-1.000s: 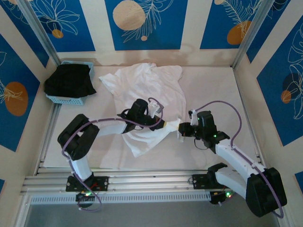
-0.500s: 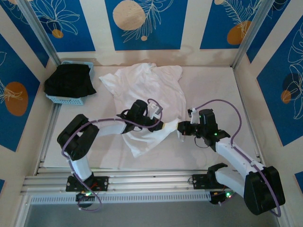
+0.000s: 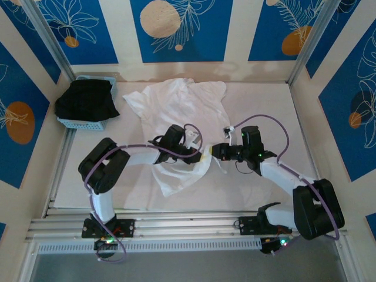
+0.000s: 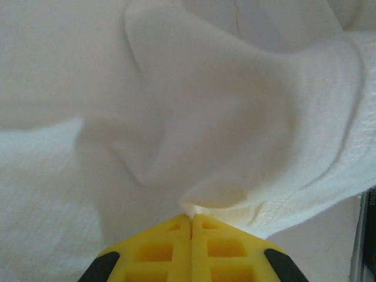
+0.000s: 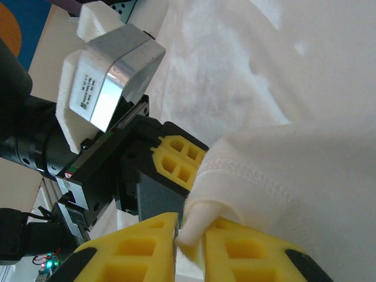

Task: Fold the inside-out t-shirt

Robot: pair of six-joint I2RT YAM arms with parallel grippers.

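The inside-out t-shirt [image 3: 182, 106] lies white and rumpled across the middle of the table, its near part bunched toward the two grippers. My left gripper [image 3: 204, 156] is shut on a fold by the hem; in the left wrist view its jaws [image 4: 192, 218] press flat together, with the t-shirt [image 4: 205, 117] rising from them. My right gripper [image 3: 215, 151] meets it tip to tip. In the right wrist view the right gripper [image 5: 191, 228] has a thick roll of t-shirt [image 5: 294, 170] hem between slightly parted jaws, and the left gripper's yellow fingers [image 5: 179, 158] sit just behind.
A light blue basket [image 3: 82, 123] holding a black garment [image 3: 87, 100] stands at the back left. Bare table [image 3: 264, 106] stretches to the right of the t-shirt. Metal frame posts and patterned walls enclose the table on three sides.
The right gripper has moved left and away from me, up to the left gripper. The cloth stretched between them has gone slack. The right jaws have parted a little.
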